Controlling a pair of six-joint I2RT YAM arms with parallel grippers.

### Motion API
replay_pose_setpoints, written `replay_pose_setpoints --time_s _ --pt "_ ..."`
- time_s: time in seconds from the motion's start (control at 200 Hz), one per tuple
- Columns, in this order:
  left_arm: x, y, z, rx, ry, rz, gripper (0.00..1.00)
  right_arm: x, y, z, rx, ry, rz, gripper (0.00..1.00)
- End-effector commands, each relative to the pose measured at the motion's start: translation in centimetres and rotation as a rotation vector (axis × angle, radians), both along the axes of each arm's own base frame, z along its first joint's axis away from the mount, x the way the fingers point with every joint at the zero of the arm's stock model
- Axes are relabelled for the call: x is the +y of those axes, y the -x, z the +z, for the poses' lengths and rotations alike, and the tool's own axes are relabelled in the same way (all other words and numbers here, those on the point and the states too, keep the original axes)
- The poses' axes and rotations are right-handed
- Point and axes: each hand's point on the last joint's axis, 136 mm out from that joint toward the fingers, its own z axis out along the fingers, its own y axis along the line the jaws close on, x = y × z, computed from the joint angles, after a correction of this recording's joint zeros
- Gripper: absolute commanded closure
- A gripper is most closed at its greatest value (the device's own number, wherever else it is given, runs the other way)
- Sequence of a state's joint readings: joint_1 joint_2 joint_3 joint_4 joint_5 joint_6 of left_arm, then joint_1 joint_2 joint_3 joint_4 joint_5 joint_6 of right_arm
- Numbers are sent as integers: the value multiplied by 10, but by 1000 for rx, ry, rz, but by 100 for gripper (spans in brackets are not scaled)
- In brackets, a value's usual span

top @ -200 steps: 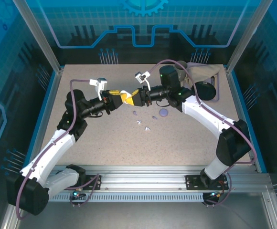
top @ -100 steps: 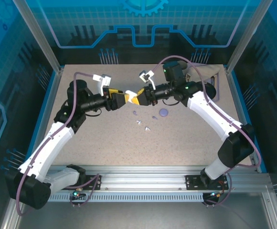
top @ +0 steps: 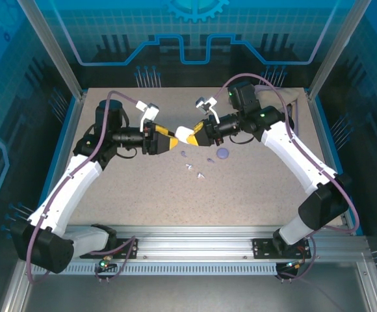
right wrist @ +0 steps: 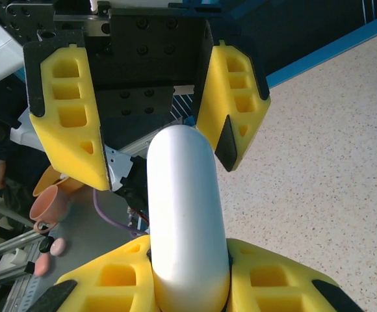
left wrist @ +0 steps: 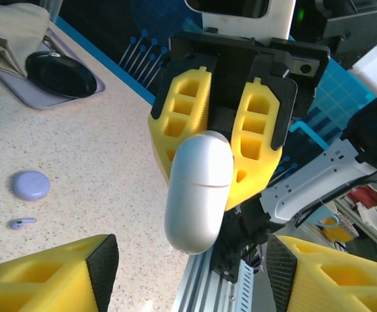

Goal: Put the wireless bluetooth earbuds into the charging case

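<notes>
The right gripper (right wrist: 188, 255) clamps the white pill-shaped plastic case (right wrist: 185, 208), likely light and slippery; the open-jawed left gripper (left wrist: 190, 246) should pinch its free end.

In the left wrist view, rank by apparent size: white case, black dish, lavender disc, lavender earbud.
1. white case, nearest the camera, so inflated
2. black dish
3. lavender disc
4. lavender earbud

Speckled beige desk (top: 143, 201) sits inside a blue-panelled enclosure (top: 195, 39), with an aluminium rail (top: 195, 248) along its near edge. A round lavender disc (top: 222, 153) lies flat mid-desk, well apart from the tray. In the far right corner, a grey tray (left wrist: 32, 101) holds a black dish (left wrist: 62, 75) and a crumpled beige cloth (left wrist: 13, 36), the cloth just beside the dish.
</notes>
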State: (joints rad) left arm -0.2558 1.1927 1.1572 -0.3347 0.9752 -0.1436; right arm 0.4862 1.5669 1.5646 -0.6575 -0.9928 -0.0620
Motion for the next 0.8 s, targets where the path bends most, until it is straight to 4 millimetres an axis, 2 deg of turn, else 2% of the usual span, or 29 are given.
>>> replay_pose_setpoints --time_s 0.0,0.235,0.59,0.795 --pt "-5 15 12 -45 17 -88 37 3 15 15 -11 -28 61 86" --pt "-9 17 12 -44 9 -107 45 12 21 13 -7 -20 94 85" --pt "-17 20 12 -47 14 -137 67 17 22 11 -4 -13 101 84" --pt "-18 20 12 -47 14 -138 70 19 23 9 1 -7 106 84"
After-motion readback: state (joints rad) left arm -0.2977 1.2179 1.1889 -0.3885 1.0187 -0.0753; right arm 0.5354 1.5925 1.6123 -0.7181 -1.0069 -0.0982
